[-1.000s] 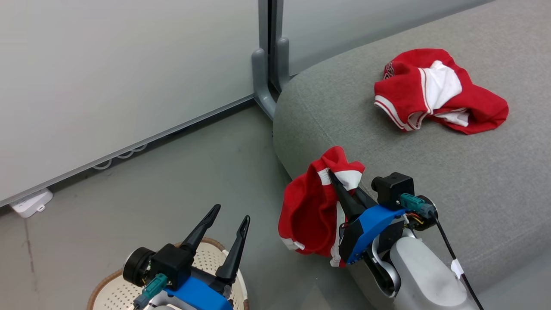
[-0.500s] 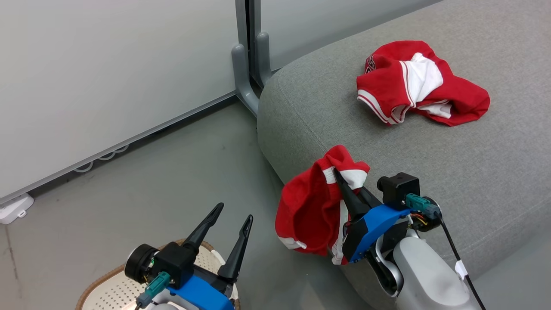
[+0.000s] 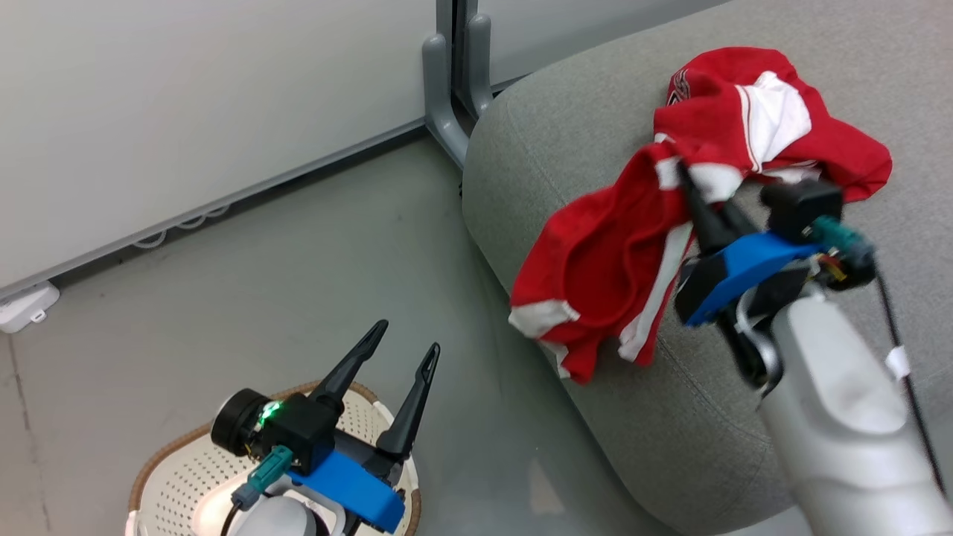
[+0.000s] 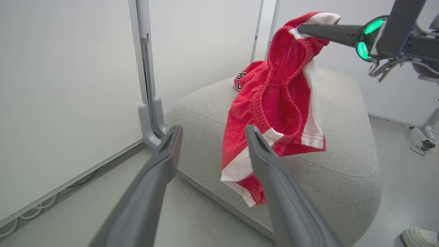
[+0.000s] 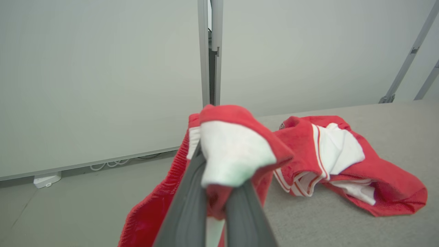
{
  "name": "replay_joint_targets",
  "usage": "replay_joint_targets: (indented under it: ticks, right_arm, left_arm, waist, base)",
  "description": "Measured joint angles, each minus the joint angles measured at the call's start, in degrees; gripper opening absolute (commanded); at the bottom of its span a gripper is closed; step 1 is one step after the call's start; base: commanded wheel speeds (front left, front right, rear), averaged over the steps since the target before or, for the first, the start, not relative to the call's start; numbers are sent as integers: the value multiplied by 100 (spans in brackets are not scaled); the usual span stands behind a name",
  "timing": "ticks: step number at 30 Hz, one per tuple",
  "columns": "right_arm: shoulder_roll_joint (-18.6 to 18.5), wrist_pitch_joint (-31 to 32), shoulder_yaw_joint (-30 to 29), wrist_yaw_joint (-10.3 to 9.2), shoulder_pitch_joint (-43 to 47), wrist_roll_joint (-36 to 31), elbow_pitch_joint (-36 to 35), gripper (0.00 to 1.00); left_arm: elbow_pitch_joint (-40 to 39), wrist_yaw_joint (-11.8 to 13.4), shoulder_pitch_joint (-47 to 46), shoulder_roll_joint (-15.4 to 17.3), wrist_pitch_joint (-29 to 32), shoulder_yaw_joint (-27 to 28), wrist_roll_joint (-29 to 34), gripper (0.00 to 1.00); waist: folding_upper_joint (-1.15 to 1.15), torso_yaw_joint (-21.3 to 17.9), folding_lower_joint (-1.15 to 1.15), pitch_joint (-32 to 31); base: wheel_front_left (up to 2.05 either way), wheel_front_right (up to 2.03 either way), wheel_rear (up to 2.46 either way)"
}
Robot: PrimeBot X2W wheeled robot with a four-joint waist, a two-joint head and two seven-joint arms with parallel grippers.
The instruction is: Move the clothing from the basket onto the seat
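Observation:
My right gripper (image 3: 689,182) is shut on red shorts with white trim (image 3: 607,268), which hang from its tips over the rounded edge of the grey seat (image 3: 595,134). The left wrist view shows the same shorts (image 4: 274,113) dangling in front of the seat (image 4: 346,144). In the right wrist view the waistband (image 5: 233,147) is bunched between the fingers. A second red and white garment (image 3: 767,112) lies crumpled on the seat just beyond, also visible as a heap (image 5: 343,161). My left gripper (image 3: 406,339) is open and empty above the cream basket (image 3: 186,476).
A white partition wall (image 3: 186,112) with a grey post foot (image 3: 447,112) stands behind the seat's corner. Grey floor (image 3: 260,283) lies between basket and seat. A small white box (image 3: 22,305) sits at the wall base. A shoe (image 4: 420,236) shows at the floor's edge.
My right gripper has lifted the red shorts up and further over the seat, toward the other garment. The head camera has shifted. The left gripper stays open above the basket.

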Motion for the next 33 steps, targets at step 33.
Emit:
replay_joint_targets:
  ticks: [33]
  right_arm:
    - [-1996, 639, -4042, 1, -1702, -744, -439, 0]
  left_arm:
    - [-670, -1, -2174, 446, 0, -686, 308, 100]
  waist:
    - [0, 1310, 1, 3168]
  base:
    - [0, 0, 0]
